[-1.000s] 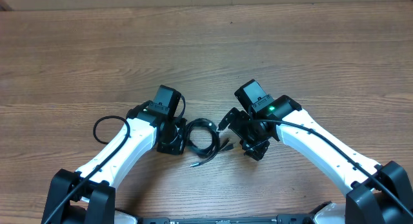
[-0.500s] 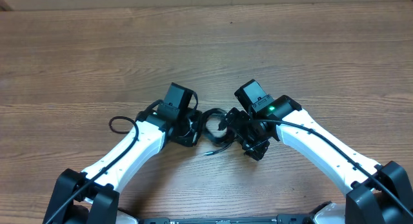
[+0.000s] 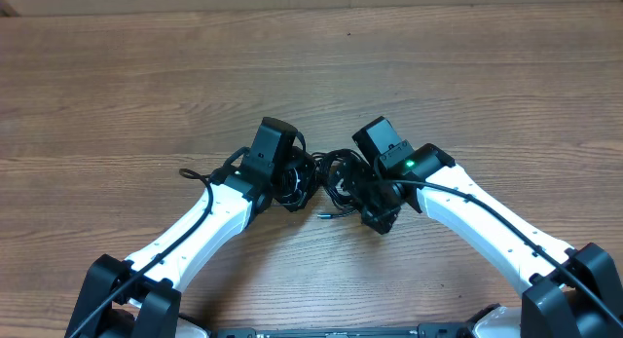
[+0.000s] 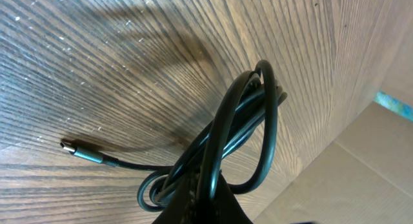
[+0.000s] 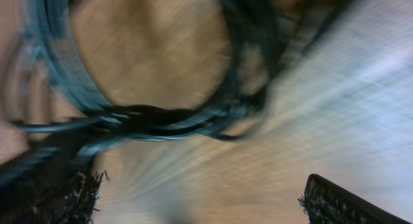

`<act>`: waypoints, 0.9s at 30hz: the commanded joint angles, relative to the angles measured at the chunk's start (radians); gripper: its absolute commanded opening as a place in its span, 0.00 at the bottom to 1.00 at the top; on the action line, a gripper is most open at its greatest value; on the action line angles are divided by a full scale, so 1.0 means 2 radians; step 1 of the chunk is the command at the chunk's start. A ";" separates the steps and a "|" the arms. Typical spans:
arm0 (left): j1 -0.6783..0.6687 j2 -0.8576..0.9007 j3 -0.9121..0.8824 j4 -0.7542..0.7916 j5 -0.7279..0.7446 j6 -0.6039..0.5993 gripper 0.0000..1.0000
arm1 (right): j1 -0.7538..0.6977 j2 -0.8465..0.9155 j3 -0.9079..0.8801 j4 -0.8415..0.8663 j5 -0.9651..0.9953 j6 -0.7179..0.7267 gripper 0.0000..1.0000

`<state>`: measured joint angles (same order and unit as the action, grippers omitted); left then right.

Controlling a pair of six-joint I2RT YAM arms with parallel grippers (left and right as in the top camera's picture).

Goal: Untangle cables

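Note:
The cables (image 3: 336, 172) are thin black cords bunched in a coil between my two grippers at the table's middle. My left gripper (image 3: 295, 182) is shut on the coil. In the left wrist view the cables (image 4: 258, 108) loop up out of the shut jaws of the left gripper (image 4: 200, 201), and one silver plug (image 4: 80, 151) trails over the wood. My right gripper (image 3: 357, 197) stands open right beside the bunch. In the blurred right wrist view the cables (image 5: 161, 117) cross ahead of the right gripper (image 5: 200, 198), running over its left finger (image 5: 45, 185); nothing lies between the fingers.
The wooden table (image 3: 311, 65) stretches beyond both arms. A loose plug end (image 3: 321, 216) lies just in front of the bunch. The left arm's own thick wire (image 3: 190, 172) loops out at its side. A beige wall (image 4: 361, 159) borders the table.
My left gripper has carried the coil to the right and farther back, up against the right gripper, and the coil has bunched tighter. The right arm has barely moved.

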<state>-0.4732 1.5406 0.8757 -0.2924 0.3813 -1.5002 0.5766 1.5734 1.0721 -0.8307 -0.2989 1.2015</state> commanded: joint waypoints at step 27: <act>0.121 0.001 0.000 -0.139 0.016 0.064 0.04 | 0.000 -0.011 0.011 0.062 0.039 0.001 1.00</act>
<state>-0.2337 1.5406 0.8753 -0.5697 0.3882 -1.4239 0.5766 1.5734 1.0729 -0.7151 -0.2428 1.2011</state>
